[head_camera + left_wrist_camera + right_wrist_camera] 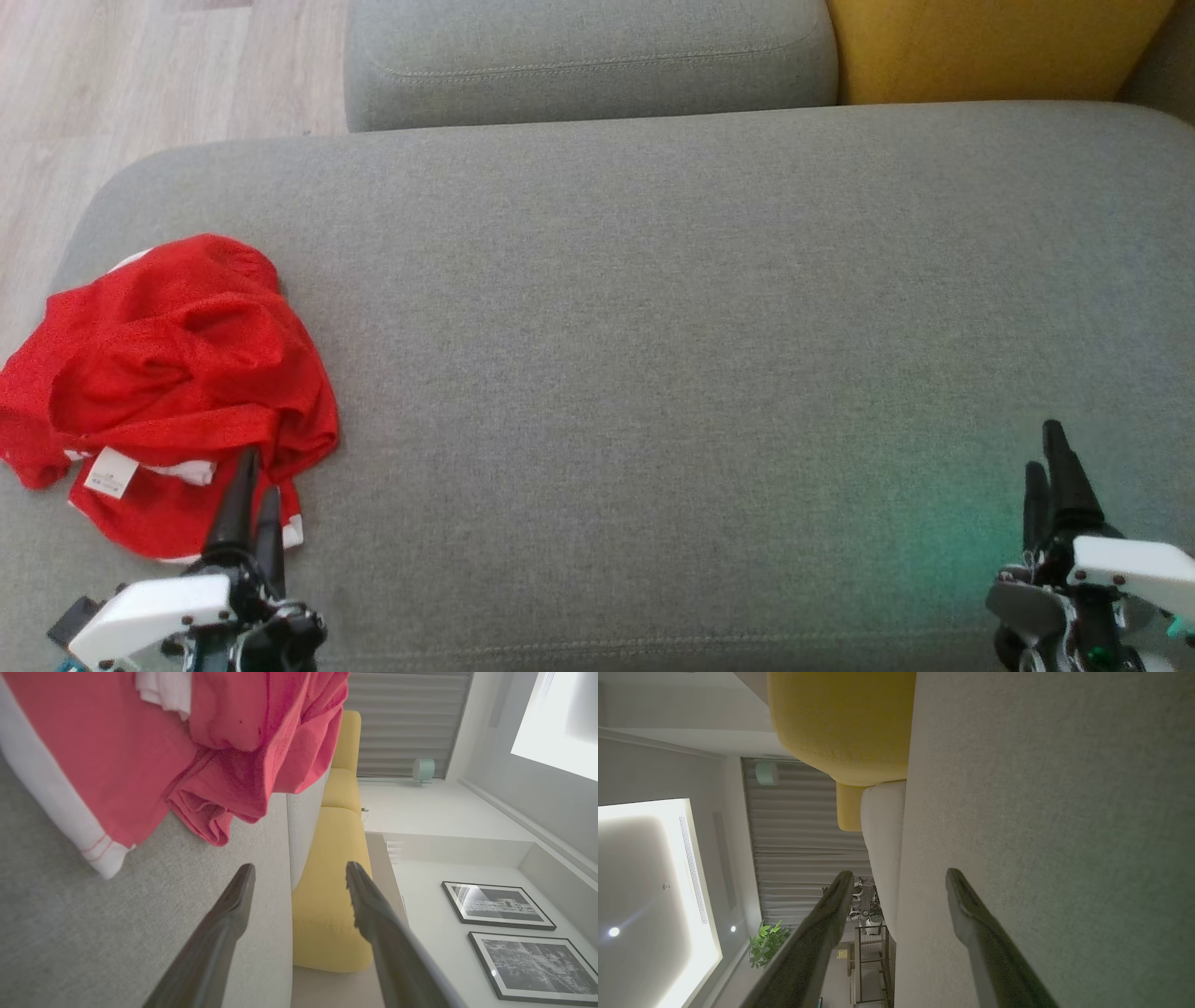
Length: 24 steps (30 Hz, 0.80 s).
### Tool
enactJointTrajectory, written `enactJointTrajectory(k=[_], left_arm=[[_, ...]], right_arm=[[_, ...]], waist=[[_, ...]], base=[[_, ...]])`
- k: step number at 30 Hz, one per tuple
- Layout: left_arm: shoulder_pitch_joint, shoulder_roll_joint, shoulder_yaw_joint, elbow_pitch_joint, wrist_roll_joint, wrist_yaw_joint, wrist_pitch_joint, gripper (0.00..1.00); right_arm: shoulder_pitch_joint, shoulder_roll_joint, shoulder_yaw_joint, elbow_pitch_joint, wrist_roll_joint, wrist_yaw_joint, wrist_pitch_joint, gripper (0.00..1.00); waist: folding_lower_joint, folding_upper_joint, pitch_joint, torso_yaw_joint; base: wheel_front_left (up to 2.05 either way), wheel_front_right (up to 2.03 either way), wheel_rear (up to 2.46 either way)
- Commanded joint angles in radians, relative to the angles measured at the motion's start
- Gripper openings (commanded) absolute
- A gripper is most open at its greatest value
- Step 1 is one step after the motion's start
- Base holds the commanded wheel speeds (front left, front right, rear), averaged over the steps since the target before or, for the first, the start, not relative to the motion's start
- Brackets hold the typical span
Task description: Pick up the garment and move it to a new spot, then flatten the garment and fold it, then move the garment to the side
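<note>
The left tool (pixel 260 472) hangs spread and empty at the garment (pixel 168 355), likely lined up to pinch it; right tool (pixel 1043 445) parted, empty.

Garment (pixel 168 373) red, white trim with thin red stripes; label (pixel 110 472) white. Seat cushion (pixel 653 327) plain grey weave. Behind seat cushion: grey back cushion (pixel 588 56), mustard-yellow cushion (pixel 990 47). Left of seat cushion: pale wood-grain floor (pixel 140 75).

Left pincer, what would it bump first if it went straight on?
Probably the garment: the left pincer points at its near edge, though its height above the sofa is unclear.
</note>
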Motion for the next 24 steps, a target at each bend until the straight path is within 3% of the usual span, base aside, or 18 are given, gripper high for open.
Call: enactJointTrajectory(k=[1, 18, 24], left_arm=[[-0.057, 0.009, 0.007, -0.039, 0.01, -0.002, -0.01, 1.0], [-0.088, 0.011, 0.042, -0.074, 0.119, -0.003, -0.06, 1.0], [-0.101, 0.012, 0.057, -0.09, 0.217, -0.004, -0.08, 1.0]], right_arm=[[-0.055, -0.005, -0.001, -0.04, -0.018, 0.001, -0.008, 1.0], [-0.086, -0.006, -0.012, -0.107, -0.253, 0.002, -0.059, 1.0], [-0.096, -0.006, -0.007, -0.139, -0.364, 0.003, -0.079, 1.0]], waist=[[0.0, 0.0, 0.0, 0.0], [0.0, 0.0, -0.006, 0.005], [0.0, 0.0, -0.01, 0.006]], base=[[0.0, 0.0, 0.0], [0.0, 0.0, 0.0], [0.0, 0.0, 0.0]])
